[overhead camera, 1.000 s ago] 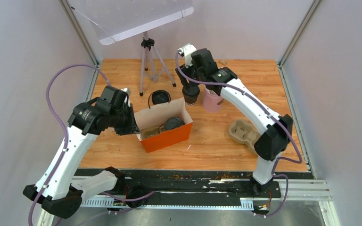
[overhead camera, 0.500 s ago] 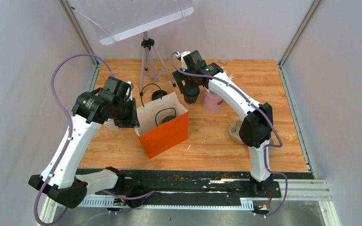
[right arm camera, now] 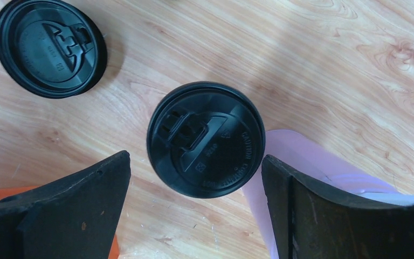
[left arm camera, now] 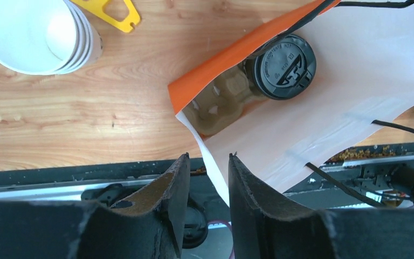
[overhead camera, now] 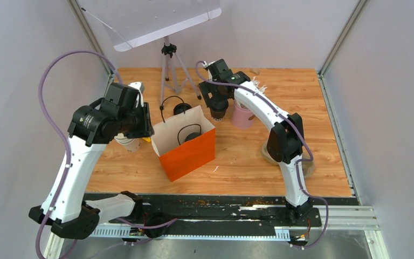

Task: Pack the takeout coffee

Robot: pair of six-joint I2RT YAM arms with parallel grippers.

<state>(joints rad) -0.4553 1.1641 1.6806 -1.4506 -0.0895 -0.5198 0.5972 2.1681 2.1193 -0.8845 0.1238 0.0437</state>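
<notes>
One coffee cup (right arm camera: 205, 139) stands near the far edge of the bench (overhead camera: 302, 86), between the wide-open jaws of the right gripper (right arm camera: 194, 159). A second cup (left arm camera: 284, 59) sits in the orange bag (overhead camera: 191, 156), whose rim lies between the slightly parted jaws of the left gripper (left arm camera: 207, 157).

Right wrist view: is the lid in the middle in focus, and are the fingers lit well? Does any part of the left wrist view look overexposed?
Right wrist view: the middle lid is sharp, its raised lettering readable; the fingers of the right gripper are dark, showing little detail. Left wrist view: the white inside of the orange bag is nearly washed out.
</notes>
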